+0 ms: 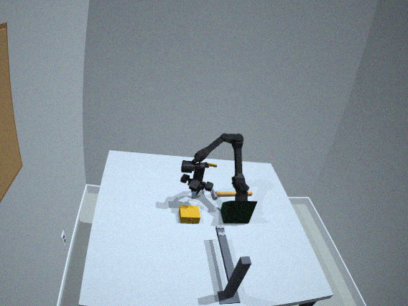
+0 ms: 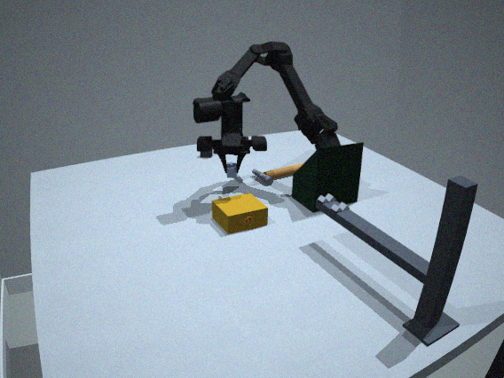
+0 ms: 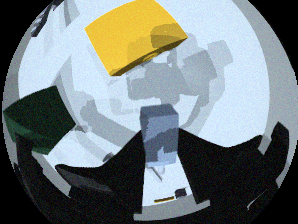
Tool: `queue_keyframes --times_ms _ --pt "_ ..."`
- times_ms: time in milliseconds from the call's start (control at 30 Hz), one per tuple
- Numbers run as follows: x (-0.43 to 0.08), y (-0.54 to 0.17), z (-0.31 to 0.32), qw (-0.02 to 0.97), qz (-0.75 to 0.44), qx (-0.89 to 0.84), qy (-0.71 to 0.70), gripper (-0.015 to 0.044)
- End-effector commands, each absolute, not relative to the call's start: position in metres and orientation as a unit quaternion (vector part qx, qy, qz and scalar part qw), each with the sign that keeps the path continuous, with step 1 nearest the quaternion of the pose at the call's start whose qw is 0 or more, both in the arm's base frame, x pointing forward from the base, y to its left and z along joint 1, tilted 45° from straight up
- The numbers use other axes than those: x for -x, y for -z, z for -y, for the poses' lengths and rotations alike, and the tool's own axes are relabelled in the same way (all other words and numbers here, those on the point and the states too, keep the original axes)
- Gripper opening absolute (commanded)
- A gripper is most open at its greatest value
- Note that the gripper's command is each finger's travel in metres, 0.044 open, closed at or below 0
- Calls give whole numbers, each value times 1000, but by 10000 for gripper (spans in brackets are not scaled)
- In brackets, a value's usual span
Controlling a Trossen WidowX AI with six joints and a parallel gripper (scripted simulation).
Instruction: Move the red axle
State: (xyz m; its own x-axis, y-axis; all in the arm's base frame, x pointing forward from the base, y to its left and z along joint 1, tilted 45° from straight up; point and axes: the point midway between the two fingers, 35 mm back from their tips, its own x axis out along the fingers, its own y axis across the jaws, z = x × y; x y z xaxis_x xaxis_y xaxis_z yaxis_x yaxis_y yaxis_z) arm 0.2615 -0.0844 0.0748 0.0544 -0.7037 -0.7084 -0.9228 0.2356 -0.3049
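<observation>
The black parallel-jaw gripper [image 1: 194,195] [image 2: 232,173] [image 3: 157,132] is pinching a small blue-grey rectangular block [image 1: 194,192] [image 2: 232,169] [image 3: 159,131] above the white table [image 1: 151,258] [image 2: 155,288] [image 3: 245,100], apart from the yellow rectangular beam [image 1: 189,212] [image 2: 240,214] [image 3: 132,37]. The red round axle [image 1: 190,220] [image 2: 248,220] sits in the beam, its end showing in a side face. In the top view, a grey-headed hammer with an orange-brown handle [image 1: 233,194] [image 2: 284,171] lies beyond and right of the beam, and a dark green angular block [image 1: 238,212] [image 2: 334,177] [image 3: 40,117] stands to its right. Nearer the camera than the beam, the dark grey bracket [image 1: 238,274] [image 2: 448,248] carries pale V-blocks [image 1: 220,230] [image 2: 333,202], holding no axle.
</observation>
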Motion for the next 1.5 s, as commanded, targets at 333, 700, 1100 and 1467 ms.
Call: queue_keyframes --times_ms 333,700,1100,1467 --pt "-262 -74 84 298 -644 661 -243 0" --pt "-271 -65 71 256 -623 680 -289 0" --pt "-295 -29 26 257 -615 681 -303 0" --pt "-305 10 -18 254 -612 682 -310 0"
